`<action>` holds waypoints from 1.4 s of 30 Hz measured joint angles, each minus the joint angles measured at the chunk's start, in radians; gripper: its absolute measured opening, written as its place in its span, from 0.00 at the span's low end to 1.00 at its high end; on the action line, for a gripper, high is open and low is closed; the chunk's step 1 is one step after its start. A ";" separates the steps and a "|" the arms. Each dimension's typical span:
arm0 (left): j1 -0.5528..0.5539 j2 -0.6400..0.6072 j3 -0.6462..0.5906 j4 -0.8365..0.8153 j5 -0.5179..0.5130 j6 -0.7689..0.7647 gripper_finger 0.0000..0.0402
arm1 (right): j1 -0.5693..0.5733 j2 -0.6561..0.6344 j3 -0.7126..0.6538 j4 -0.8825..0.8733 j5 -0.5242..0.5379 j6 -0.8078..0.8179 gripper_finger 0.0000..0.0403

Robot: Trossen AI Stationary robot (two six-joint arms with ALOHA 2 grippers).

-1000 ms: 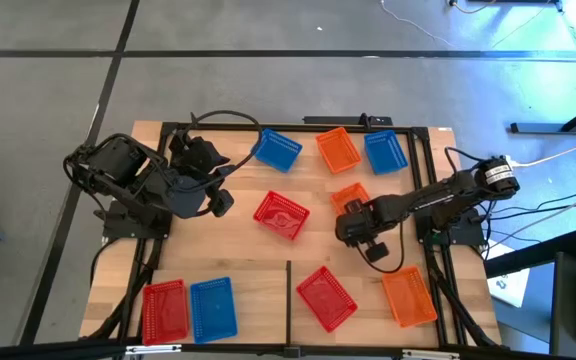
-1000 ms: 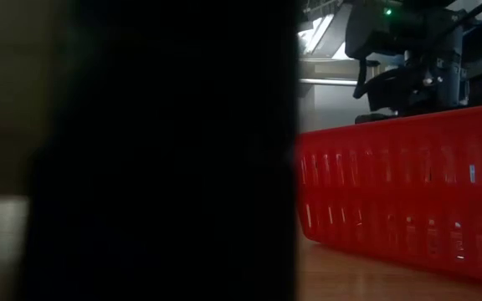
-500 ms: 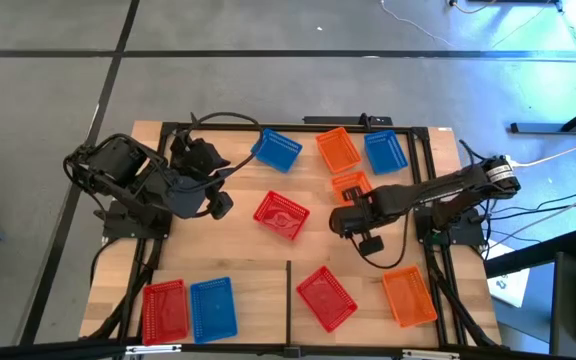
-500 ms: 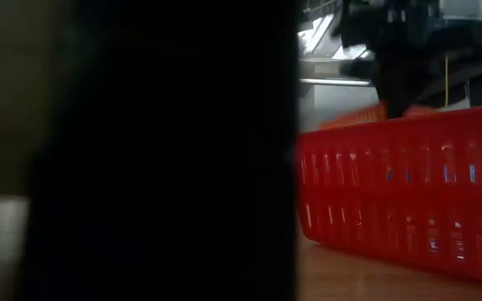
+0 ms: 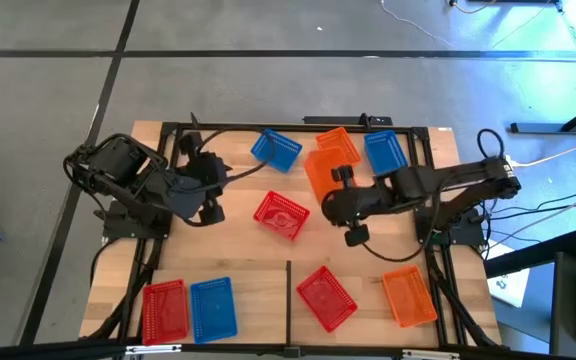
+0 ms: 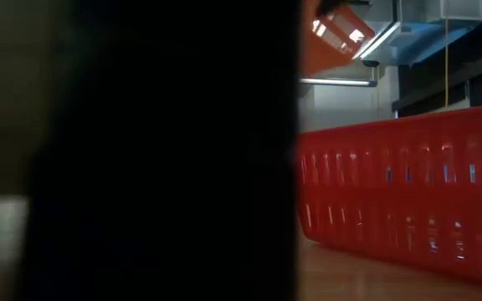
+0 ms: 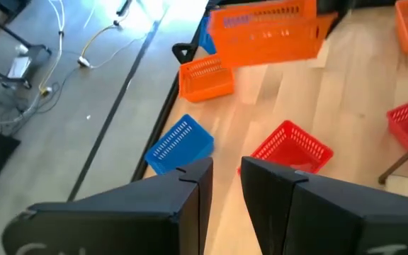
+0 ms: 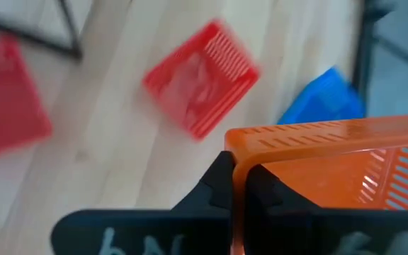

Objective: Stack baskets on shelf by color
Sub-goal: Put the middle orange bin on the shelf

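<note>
**Right hand carrying an orange basket over the bench**

Right hand is gripping an orange basket by its rim, fingers pinched on the wall, and holding it tilted above the middle of the bench. Left hand is waiting over the left side of the bench, its fingers showing only a narrow gap and nothing between them.

Sorting looks barely begun. A red basket and a blue basket are lying side by side at the near left, a second red one and an orange one at the near right. Another red basket is sitting mid-bench. At the far edge, a blue basket, an orange one and another blue one are waiting. No two baskets are visibly nested yet, so every colour group is left to build.
</note>
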 joint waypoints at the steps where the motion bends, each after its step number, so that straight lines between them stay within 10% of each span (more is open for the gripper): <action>1: 0.000 0.000 0.000 0.000 0.000 0.007 0.17 | 0.000 0.000 0.019 0.018 0.017 -0.003 0.00; 23: -0.117 -0.031 0.000 0.000 0.064 -0.150 0.17 | 0.061 0.298 0.505 0.170 -0.189 -0.047 0.00; 33: -0.269 -0.115 0.000 0.000 0.063 -0.192 0.17 | 0.071 0.497 0.710 0.262 -0.232 0.304 0.00; 42: -0.317 -0.170 0.000 0.000 0.146 0.004 0.17 | 0.105 0.543 0.713 0.092 -0.238 -0.035 0.00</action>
